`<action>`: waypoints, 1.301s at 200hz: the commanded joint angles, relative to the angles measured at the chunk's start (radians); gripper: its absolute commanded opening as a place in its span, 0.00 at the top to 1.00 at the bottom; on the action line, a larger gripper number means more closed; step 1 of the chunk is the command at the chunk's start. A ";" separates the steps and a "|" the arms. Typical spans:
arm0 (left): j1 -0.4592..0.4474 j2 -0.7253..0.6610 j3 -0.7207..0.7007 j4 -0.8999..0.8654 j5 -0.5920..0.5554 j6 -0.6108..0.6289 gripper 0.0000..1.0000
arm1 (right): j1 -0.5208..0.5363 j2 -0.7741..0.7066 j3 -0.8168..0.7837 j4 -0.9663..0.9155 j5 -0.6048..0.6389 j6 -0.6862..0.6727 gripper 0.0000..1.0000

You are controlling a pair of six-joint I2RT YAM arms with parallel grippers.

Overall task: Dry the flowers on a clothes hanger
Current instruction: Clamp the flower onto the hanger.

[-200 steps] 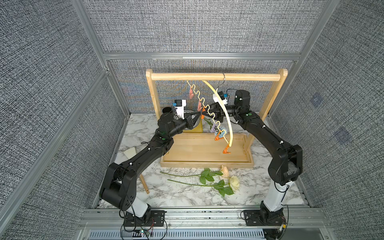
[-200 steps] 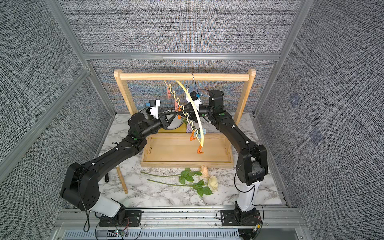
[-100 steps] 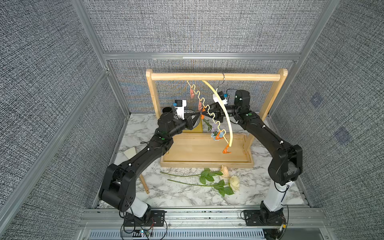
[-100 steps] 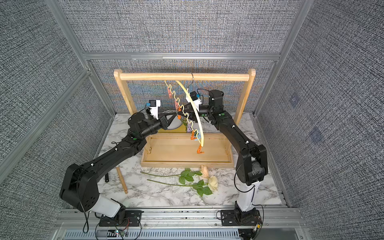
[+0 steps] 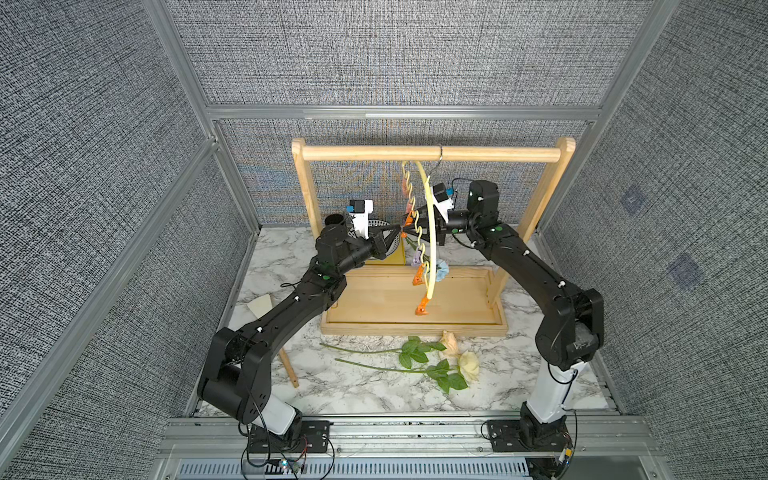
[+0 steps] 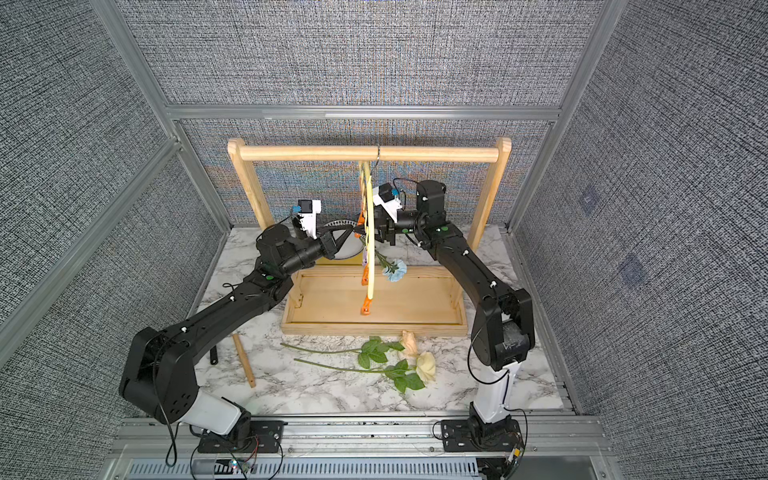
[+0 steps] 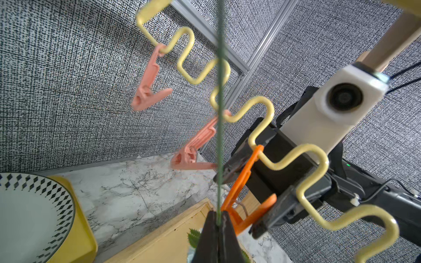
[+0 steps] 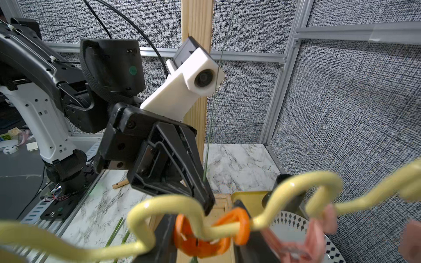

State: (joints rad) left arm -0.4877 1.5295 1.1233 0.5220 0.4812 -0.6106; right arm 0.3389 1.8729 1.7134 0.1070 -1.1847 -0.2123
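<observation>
Two long-stemmed roses (image 5: 415, 359) lie flat on the marble table (image 5: 357, 399) nearest the arm bases, side by side, heads toward the right arm. Just behind them stands the wooden rack (image 5: 415, 328), base tray on the table.

Above the tray, the clothes hanger (image 5: 430, 232) hangs by its metal hook from the rack's top bar, turned crosswise to the bar. Pink, orange and lilac clips hang from its wavy lower bar.

The blue flower (image 6: 395, 270) hangs bloom-down beside the hanger, above the tray's rear edge. Its stem (image 7: 219, 113) runs up to the left gripper (image 7: 218, 225), whose jaws are fully closed on it. The stem's free end extends past the fingertips, across the wavy bar.

The right gripper (image 7: 237, 205) faces the left one from the opposite side of the hanger. Its jaws stand partly apart with one orange clip (image 7: 242, 186) between them, a finger against each side of the clip. The clip's mouth sits just beside the stem and the left fingertips; whether it has closed on the stem cannot be told.

Behind the left gripper, a patterned plate (image 7: 34, 216) lies on a yellow tray (image 7: 77, 227) at the rear of the table.
</observation>
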 commanded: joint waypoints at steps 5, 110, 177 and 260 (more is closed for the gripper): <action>-0.001 -0.006 0.007 0.016 0.010 0.000 0.98 | 0.001 -0.008 -0.003 0.004 0.005 -0.007 0.56; 0.000 -0.025 0.029 -0.056 -0.006 0.046 0.68 | -0.003 -0.059 -0.073 -0.023 0.042 -0.059 0.44; 0.003 -0.059 0.027 -0.098 -0.029 0.080 0.62 | -0.014 -0.101 -0.142 -0.028 0.081 -0.085 0.39; 0.009 -0.105 0.020 -0.146 -0.042 0.122 0.57 | -0.051 -0.146 -0.212 -0.058 0.079 -0.141 0.35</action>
State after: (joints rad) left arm -0.4820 1.4387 1.1442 0.3859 0.4446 -0.5179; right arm 0.2958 1.7458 1.5219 0.0490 -1.1065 -0.3283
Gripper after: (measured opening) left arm 0.428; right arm 0.643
